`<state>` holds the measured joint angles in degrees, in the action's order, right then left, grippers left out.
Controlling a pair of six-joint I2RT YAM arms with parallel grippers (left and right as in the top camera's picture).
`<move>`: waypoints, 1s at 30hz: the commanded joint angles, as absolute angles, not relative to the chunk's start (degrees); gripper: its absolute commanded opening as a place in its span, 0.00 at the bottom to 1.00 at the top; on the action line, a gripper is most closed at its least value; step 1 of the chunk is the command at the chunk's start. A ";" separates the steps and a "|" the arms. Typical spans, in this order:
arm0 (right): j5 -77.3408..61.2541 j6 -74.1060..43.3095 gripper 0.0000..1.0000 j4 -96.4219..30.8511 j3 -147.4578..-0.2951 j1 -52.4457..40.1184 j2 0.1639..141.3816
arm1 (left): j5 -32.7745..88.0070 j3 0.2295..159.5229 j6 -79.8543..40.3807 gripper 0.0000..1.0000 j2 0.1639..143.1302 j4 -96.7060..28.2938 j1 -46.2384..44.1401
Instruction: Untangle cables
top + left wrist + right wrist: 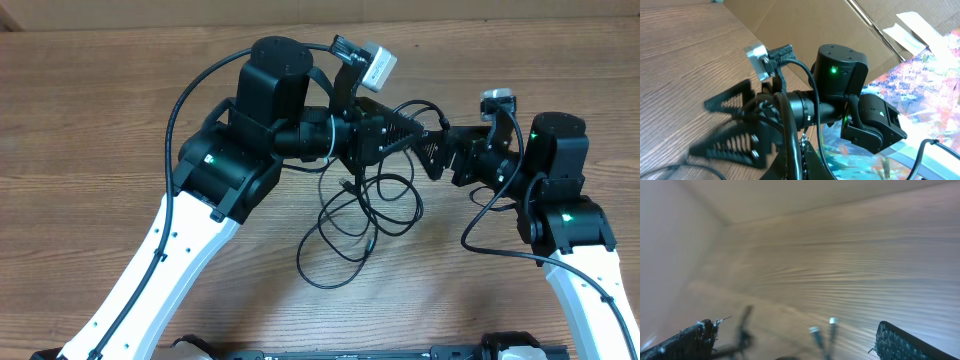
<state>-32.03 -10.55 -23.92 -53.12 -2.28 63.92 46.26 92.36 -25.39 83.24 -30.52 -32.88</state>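
The cables (360, 212) lie as a loose black tangle of loops on the wooden table (100, 120), just below where the two grippers meet. My left gripper (410, 128) points right and is shut on one cable, which arches up from its tip as a small loop (416, 106). In the left wrist view that cable (790, 145) runs between the closed fingers of the left gripper (793, 172). My right gripper (433, 152) faces it, tip to tip, and is open. In the blurred right wrist view, two plug ends (816, 333) and a cord (743, 329) show between the spread fingers of the right gripper (795, 347).
A cardboard wall (320, 10) runs along the far edge of the table. The left wrist view shows the right arm's wrist (840, 75) close ahead, and a colourful sheet (940, 100) beyond it. Both arms' white links (170, 260) reach in from the front corners.
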 commanded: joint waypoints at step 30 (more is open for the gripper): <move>-5.76 -15.88 1.00 -36.88 -52.90 -2.17 63.88 | 46.48 94.04 -27.03 0.04 77.21 -25.04 -20.53</move>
